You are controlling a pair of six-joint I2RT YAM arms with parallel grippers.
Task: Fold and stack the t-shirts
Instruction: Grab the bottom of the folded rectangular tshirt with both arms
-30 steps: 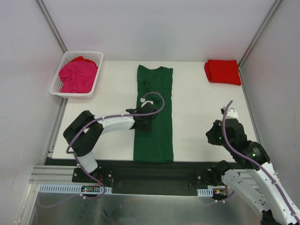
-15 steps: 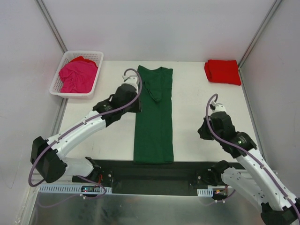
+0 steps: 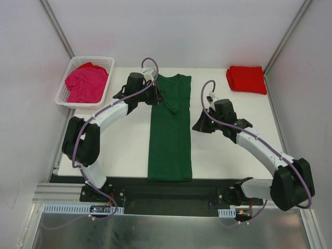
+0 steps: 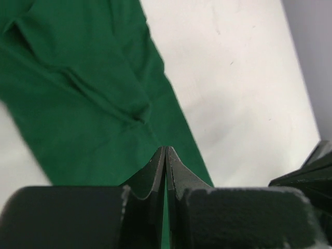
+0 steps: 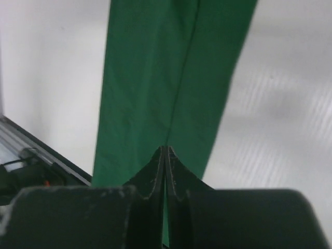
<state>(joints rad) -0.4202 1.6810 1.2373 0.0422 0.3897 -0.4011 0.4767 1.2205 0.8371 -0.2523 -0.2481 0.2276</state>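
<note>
Running top to bottom, collar uppermost, the green t-shirt (image 3: 170, 140) has the left gripper (image 3: 158, 98) at its upper-left edge, the right gripper (image 3: 197, 127) just right; both pinched together.

Jaws pressed together — past their tips, the creased dark green t-shirt (image 4: 88, 98) lies across the white table (image 4: 238, 83).
</note>
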